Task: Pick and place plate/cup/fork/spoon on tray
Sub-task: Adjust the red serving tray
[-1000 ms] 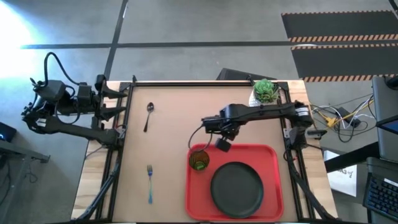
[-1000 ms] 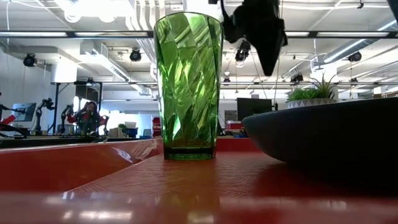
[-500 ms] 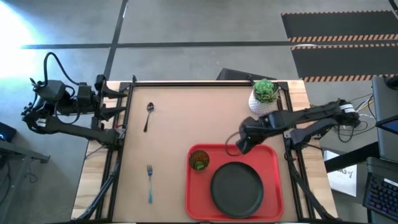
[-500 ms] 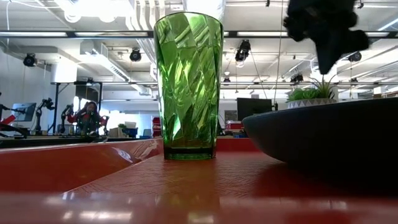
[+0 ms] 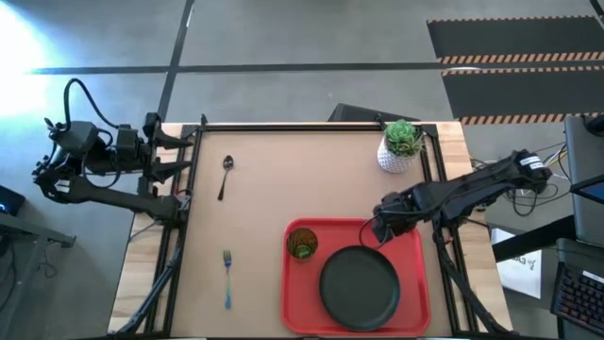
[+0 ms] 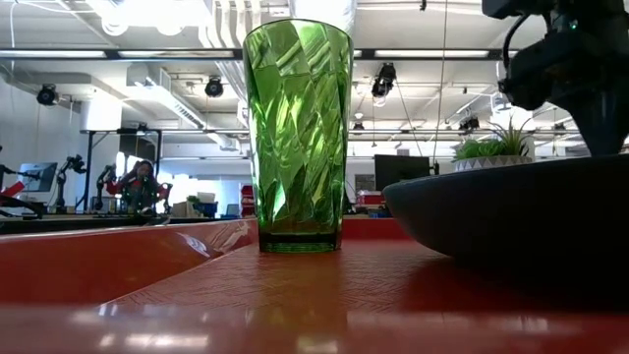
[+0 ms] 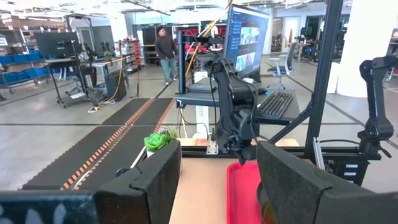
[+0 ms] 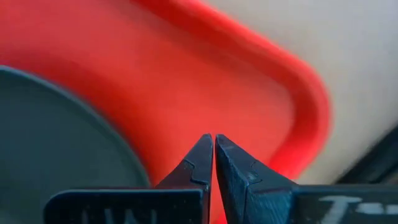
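From my low camera I see only a part of the round matte black plate (image 6: 511,211) – its raised rim is cut off at the picture's edge, and it hides most of the white pot with a green plant (image 6: 491,152) behind it. The translucent green-yellow ribbed tumbler (image 6: 298,138) stands upright on the glossy bright red plastic tray (image 6: 197,285), beside the plate.

The overhead camera gives me what the low one cannot: the tray (image 5: 415,283) is rectangular with rounded corners, the cup (image 5: 302,244) is in its far left corner, and the plate (image 5: 360,286) fills the middle. The small dark metal spoon (image 5: 225,176) and the slim blue-handled fork (image 5: 227,277) lie on the bare brown table (image 5: 274,179), well apart, outside the tray.

The right gripper (image 8: 213,146) hangs over the tray's far right part, fingers pressed together, grasping nothing. The left gripper (image 7: 219,180) waits off the table's left side – fingers apart and empty.
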Robot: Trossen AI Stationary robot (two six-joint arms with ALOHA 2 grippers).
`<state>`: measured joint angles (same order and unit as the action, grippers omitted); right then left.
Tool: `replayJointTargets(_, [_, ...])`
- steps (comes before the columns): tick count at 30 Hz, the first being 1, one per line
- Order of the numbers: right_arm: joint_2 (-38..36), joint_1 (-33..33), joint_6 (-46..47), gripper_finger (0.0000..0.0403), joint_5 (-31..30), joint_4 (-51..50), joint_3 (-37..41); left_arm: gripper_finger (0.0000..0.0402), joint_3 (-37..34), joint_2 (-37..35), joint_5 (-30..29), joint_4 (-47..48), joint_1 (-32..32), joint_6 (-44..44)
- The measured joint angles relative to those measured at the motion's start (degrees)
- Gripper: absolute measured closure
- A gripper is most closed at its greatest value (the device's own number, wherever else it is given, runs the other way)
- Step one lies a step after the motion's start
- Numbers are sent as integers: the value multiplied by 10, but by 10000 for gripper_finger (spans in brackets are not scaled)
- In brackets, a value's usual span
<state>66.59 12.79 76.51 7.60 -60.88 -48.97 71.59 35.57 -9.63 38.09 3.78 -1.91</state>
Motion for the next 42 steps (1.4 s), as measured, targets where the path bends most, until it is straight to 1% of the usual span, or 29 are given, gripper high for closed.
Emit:
replayJointTargets(2, [5,1,0,394,2,29,4,207,0,0,0,0,0,0])
replayJointTargets(7, [30,1,-2,394,-23,87,5,207,0,0,0,0,0,0])
replayJointTargets(16, [139,-5,-48,394,-29,169,6,207,0,0,0,1,0,0])
replayJointTargets(24, [214,-41,-109,394,-26,290,6,207,0,0,0,1,0,0])
replayJointTargets(30, [229,-87,-164,394,-21,361,5,207,0,0,0,2,0,0])
replayJointTargets(33, [229,-114,-193,394,-33,391,5,207,0,0,0,2,0,0])
replayJointTargets(37, [229,-150,-226,394,-51,410,6,207,0,0,0,2,0,0])
replayJointTargets(42, [229,-186,-264,394,-53,428,6,207,0,0,0,2,0,0])
